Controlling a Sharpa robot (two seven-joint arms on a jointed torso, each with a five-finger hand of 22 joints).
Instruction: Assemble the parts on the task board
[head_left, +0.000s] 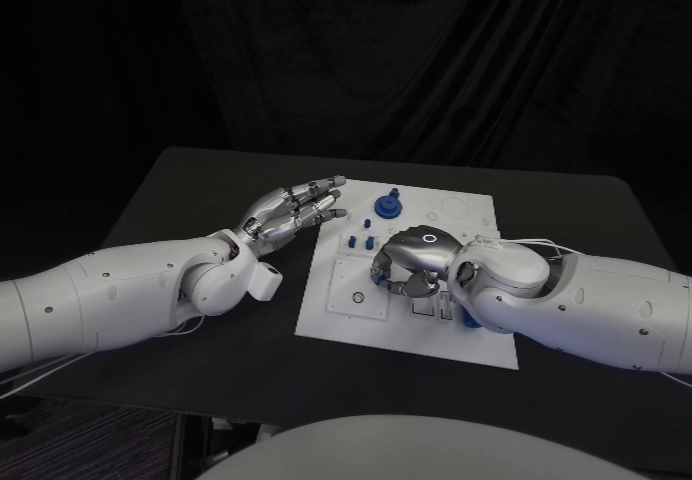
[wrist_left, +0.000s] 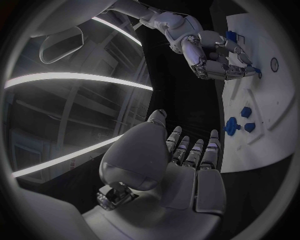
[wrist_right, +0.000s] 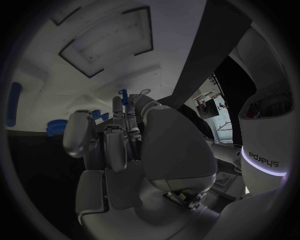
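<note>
The white task board (head_left: 469, 215) lies in the middle of the black table. A round blue part (head_left: 388, 206) stands near its far edge, with small blue parts (head_left: 361, 240) beside it. My right hand (head_left: 411, 265) is low over the board's middle with its fingers curled down. In the left wrist view a small blue part (wrist_left: 257, 71) sits at its fingertips, against the board (wrist_left: 278, 100). My left hand (head_left: 296, 210) hovers at the board's left edge, with its fingers stretched out and apart and nothing in them. Another blue piece (head_left: 469, 320) shows under my right wrist.
The black table (head_left: 188, 190) runs bare to the left of the board and along its front. The board has a raised white panel (head_left: 353, 285) with a small ring on its near left part. More blue parts (wrist_left: 232, 126) lie close to my left hand's fingertips.
</note>
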